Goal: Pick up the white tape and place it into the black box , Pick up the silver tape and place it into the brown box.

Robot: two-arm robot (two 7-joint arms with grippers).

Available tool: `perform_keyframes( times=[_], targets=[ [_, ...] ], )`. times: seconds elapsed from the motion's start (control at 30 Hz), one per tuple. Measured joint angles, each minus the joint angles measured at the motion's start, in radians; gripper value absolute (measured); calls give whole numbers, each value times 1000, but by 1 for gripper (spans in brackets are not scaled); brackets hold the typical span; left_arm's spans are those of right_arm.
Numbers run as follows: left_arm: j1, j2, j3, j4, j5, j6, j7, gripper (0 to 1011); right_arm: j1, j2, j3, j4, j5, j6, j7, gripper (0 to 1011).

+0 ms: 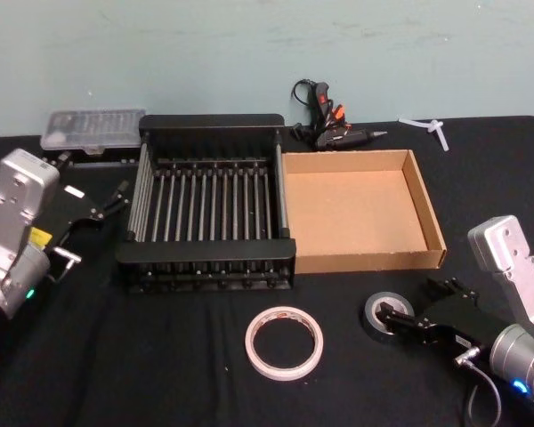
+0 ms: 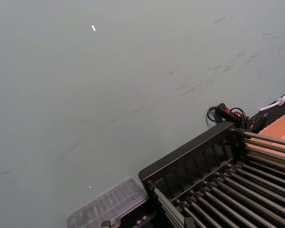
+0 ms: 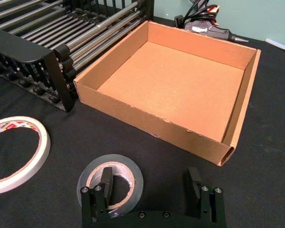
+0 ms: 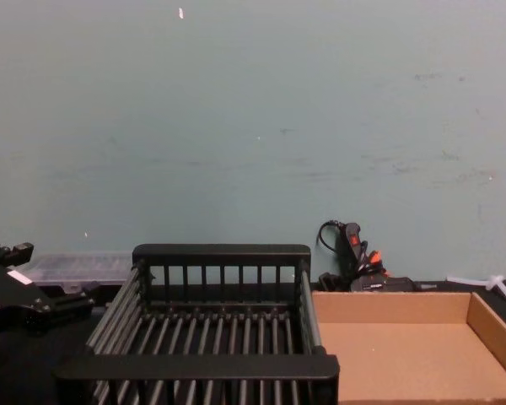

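The white tape lies flat on the black table in front of the black box; it is also at the near left in the right wrist view. The silver tape lies to its right, in front of the brown box. My right gripper is low at the silver tape and open: one finger sits in the roll's hole, the other stands outside beside it. My left gripper hangs open left of the black box, holding nothing.
A black and orange glue gun lies behind the boxes by the wall. A clear plastic case sits at the back left, a white plastic piece at the back right. Both boxes stand side by side, touching.
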Motion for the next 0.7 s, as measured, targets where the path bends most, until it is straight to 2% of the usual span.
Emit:
perform_keyframes(
  times=[0.27, 0.37, 0.4, 0.47, 0.5, 0.7],
  targets=[
    [0, 0, 0, 0, 0, 0, 0, 1001, 0, 1, -1, -1, 2, 0, -1, 836],
    [0, 0, 0, 0, 0, 0, 0, 1001, 0, 1, -1, -1, 2, 0, -1, 746],
    [0, 0, 0, 0, 0, 0, 0, 1001, 0, 1, -1, -1, 2, 0, -1, 687],
    [0, 0, 0, 0, 0, 0, 0, 1001, 0, 1, -1, -1, 2, 0, -1, 648],
    [0, 0, 0, 0, 0, 0, 0, 1001, 0, 1, -1, -1, 2, -1, -2, 591],
    [0, 0, 0, 0, 0, 0, 0, 1001, 0, 1, -1, -1, 3, -1, -2, 424]
  ],
)
